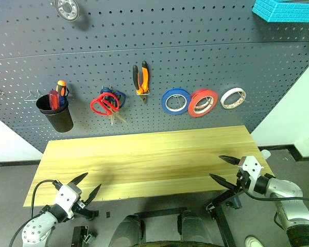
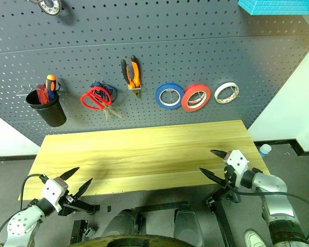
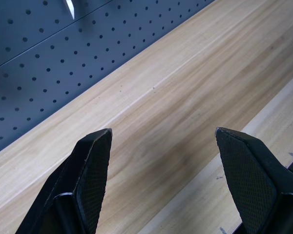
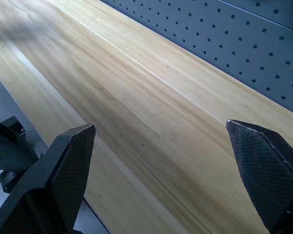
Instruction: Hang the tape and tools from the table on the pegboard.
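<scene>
Your wide dark grey pegboard [image 1: 144, 46] dotted with small holes fills the far side, and the long light yellowish wooden surface [image 1: 144, 159] lies bare in front of it. On the pegboard, from left to right, hang a black cup [image 1: 55, 113] holding the slim red-handled screwdriver [image 1: 53, 99] beside an orange-handled one, the red-handled scissors [image 1: 104, 104] overlapping a blue-handled pair, the pliers with orange-and-black handles [image 1: 140, 78], a blue tape roll [image 1: 175, 100], the bright red thin ring of tape [image 1: 203, 102] and a cream-white roll [image 1: 233, 98].

Your left hand [image 1: 84, 187] sits at the near left corner of the surface, black fingers spread apart, holding and touching nothing, pointing toward the far right. Your right hand [image 1: 219, 169] hovers at the near right edge, fingers spread very wide, also empty, aimed toward the far left.

The left wrist view shows its two fingertips [image 3: 95, 161] framing bare wood and the pegboard's lower part; the right wrist view adds a dark frame part [image 4: 5, 146] below the surface's near edge.
</scene>
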Action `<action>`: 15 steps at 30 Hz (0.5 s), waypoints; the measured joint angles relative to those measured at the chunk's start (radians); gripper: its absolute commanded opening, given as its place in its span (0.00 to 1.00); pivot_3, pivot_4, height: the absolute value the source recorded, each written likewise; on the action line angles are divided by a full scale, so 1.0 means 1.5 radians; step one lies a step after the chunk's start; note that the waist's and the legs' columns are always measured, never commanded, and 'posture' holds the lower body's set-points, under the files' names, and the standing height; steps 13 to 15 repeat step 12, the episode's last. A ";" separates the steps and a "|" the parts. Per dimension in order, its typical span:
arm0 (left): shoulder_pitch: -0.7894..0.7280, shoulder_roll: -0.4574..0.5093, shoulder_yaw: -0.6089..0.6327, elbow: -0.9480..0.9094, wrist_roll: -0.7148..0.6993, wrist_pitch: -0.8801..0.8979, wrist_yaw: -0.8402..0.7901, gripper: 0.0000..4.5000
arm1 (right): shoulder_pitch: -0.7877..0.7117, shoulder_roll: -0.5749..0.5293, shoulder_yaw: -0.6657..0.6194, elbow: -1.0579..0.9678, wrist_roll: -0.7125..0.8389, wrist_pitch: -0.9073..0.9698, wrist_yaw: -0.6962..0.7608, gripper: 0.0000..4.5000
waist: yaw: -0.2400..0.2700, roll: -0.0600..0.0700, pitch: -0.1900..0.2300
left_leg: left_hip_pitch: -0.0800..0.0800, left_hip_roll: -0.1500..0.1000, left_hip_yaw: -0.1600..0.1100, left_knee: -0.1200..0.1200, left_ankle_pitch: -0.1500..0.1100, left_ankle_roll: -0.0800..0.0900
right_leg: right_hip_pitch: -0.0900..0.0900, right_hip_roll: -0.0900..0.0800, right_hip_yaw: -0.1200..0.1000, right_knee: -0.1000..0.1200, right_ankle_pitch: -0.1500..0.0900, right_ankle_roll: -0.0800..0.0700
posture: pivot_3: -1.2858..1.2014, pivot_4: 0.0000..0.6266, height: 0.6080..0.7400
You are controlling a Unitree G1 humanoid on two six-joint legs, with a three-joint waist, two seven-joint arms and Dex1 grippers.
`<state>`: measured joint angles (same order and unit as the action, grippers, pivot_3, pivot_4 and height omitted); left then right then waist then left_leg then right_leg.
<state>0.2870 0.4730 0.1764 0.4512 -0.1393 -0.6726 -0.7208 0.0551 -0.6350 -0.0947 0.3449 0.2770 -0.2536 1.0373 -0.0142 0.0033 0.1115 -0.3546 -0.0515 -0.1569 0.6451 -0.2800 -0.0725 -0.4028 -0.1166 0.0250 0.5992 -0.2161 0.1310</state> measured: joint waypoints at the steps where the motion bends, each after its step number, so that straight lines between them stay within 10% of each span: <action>1: 0.000 0.000 0.000 0.000 0.000 -0.001 0.000 0.78 | 0.000 0.000 0.000 0.000 0.000 0.001 0.000 1.00 | 0.000 0.000 0.000 | 0.000 0.000 0.000 0.000 0.000 0.000 | 0.000 0.000 0.000 0.000 0.000 0.000 | 0.50 0.08 1.00; 15: 0.003 0.005 -0.002 0.000 0.000 -0.007 0.002 0.78 | 0.000 0.000 0.000 0.000 0.000 0.004 0.000 1.00 | 0.000 0.000 0.000 | 0.000 0.000 0.000 0.000 0.000 0.000 | 0.000 0.000 0.000 0.000 0.000 0.000 | 0.50 0.08 1.00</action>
